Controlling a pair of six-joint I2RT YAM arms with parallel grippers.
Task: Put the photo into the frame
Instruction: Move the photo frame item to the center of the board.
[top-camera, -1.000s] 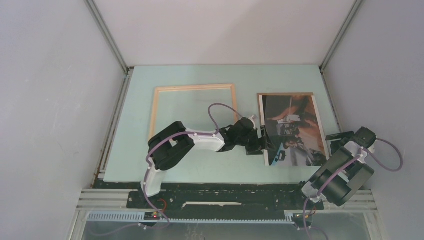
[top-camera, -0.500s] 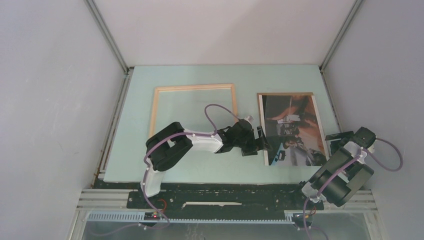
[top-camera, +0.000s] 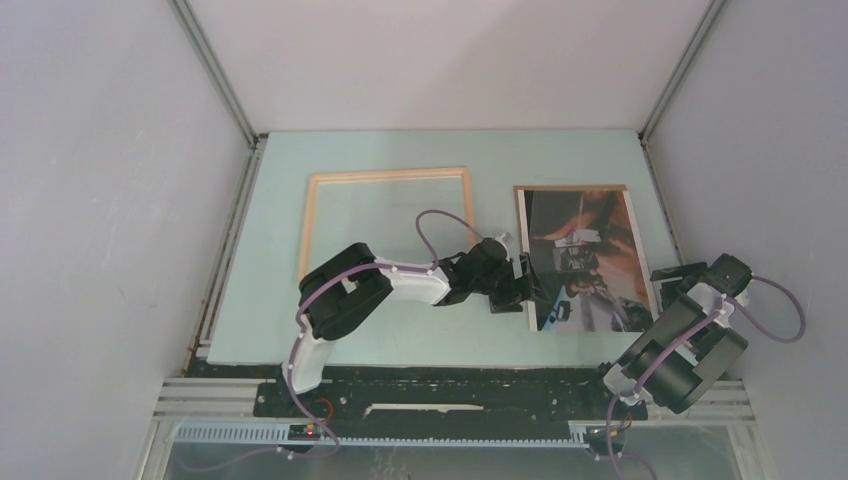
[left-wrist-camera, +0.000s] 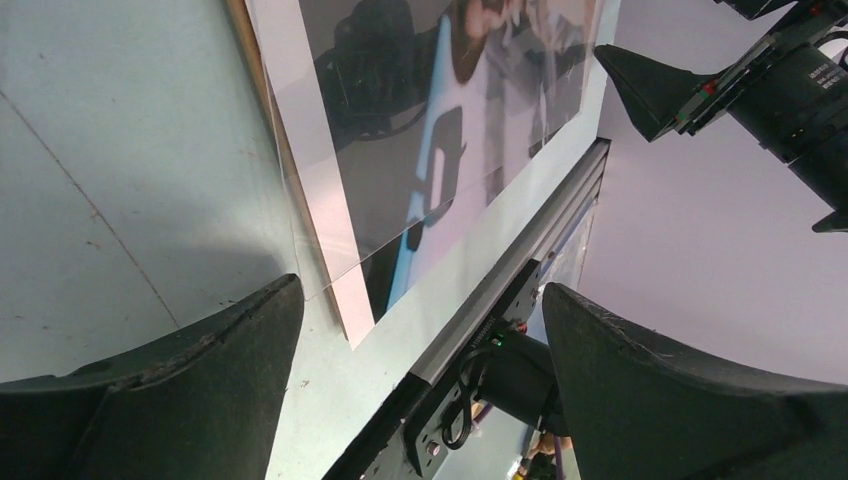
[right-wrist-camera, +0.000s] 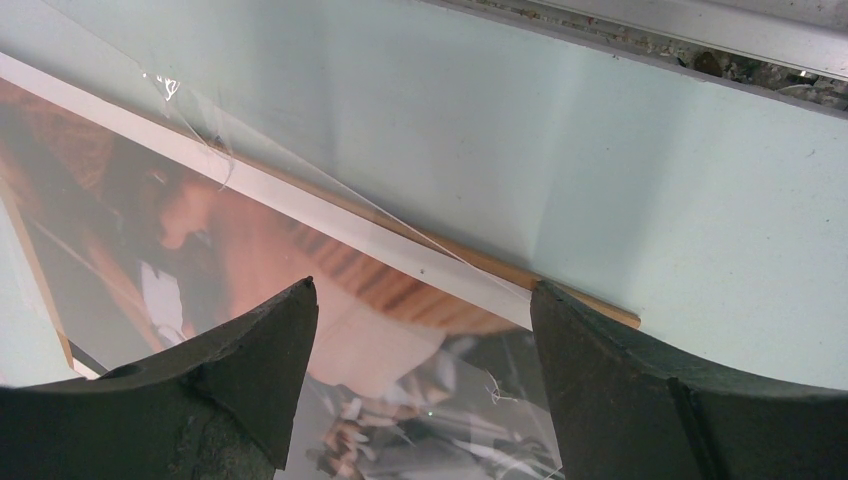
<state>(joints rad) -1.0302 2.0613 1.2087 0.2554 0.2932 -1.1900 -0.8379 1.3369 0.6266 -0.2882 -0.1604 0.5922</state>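
From above, the photo (top-camera: 585, 258) is seen face up on the right of the bench (top-camera: 400, 150), with the frame (top-camera: 306, 225) laid flat to its left (pale wood upward, a gap between them). The left gripper (top-camera: 522, 285) is held at its near left edge and the right gripper (top-camera: 682, 272) by its near right corner. In the left wrist view the fingers are spread, with the photo's corner lying unpinched between them. In the right wrist view they are likewise spread over the photo's edge.

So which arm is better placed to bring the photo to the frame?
Probably left: the left hand is open at the left edge of the photo, on the side facing the frame. The right hand is open at the opposite edge.
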